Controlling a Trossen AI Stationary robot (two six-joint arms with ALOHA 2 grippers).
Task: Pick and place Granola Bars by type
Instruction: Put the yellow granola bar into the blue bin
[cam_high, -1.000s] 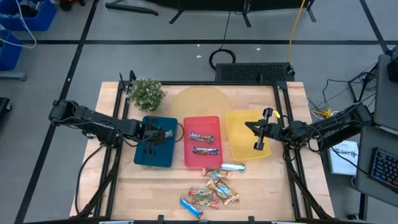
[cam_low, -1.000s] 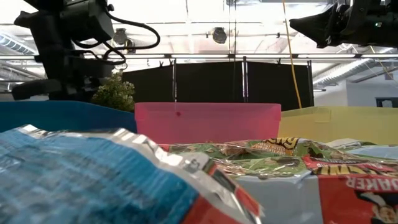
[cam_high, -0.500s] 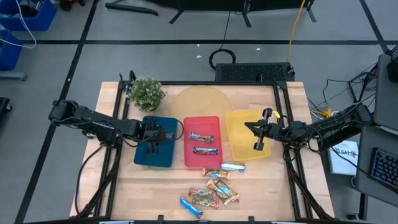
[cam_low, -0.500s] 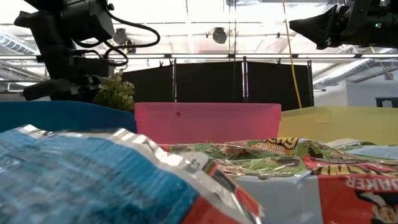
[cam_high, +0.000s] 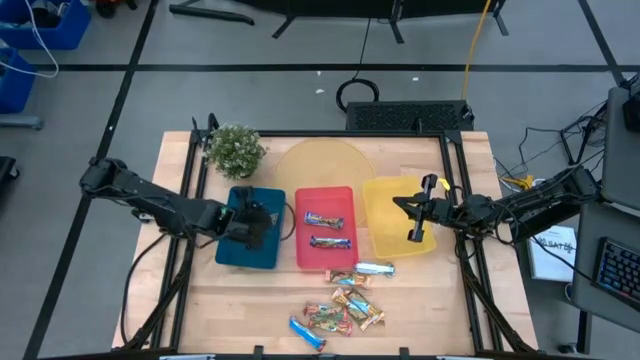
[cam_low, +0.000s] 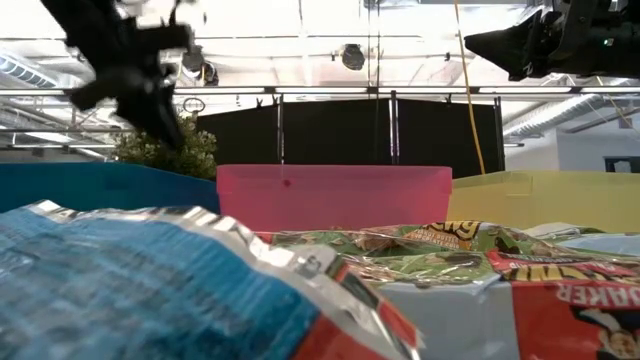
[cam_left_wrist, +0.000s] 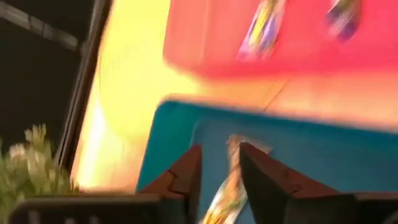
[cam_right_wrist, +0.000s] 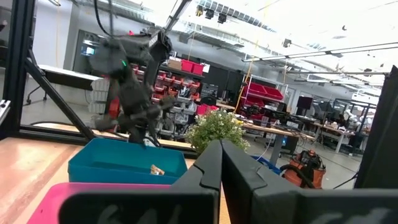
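Note:
Several granola bars lie in a loose pile (cam_high: 345, 298) on the wood near the table's near edge, with a blue one (cam_high: 305, 331) closest to it. Two dark bars (cam_high: 324, 219) (cam_high: 330, 241) lie flat in the red tray (cam_high: 310, 258). One tan bar (cam_right_wrist: 157, 169) rests on the floor of the blue tray (cam_high: 232, 252). My left gripper (cam_left_wrist: 221, 149) hovers open over that tray, and the bar (cam_left_wrist: 231, 171) shows through the gap between its fingers. My right gripper (cam_high: 415, 216) waits shut above the yellow tray (cam_high: 385, 200).
The blue, red and yellow trays stand side by side across the middle of the table. A potted plant (cam_high: 235, 148) stands at the far left, just behind the blue tray. A pale round mat (cam_high: 320, 165) lies behind the red tray. Black frame rails run along the table's sides.
My left arm has tipped and swung up over the blue tray, its elbow hardly moving while the gripper stays above the tray. The right arm and the bars in the red tray and in the pile have kept still.

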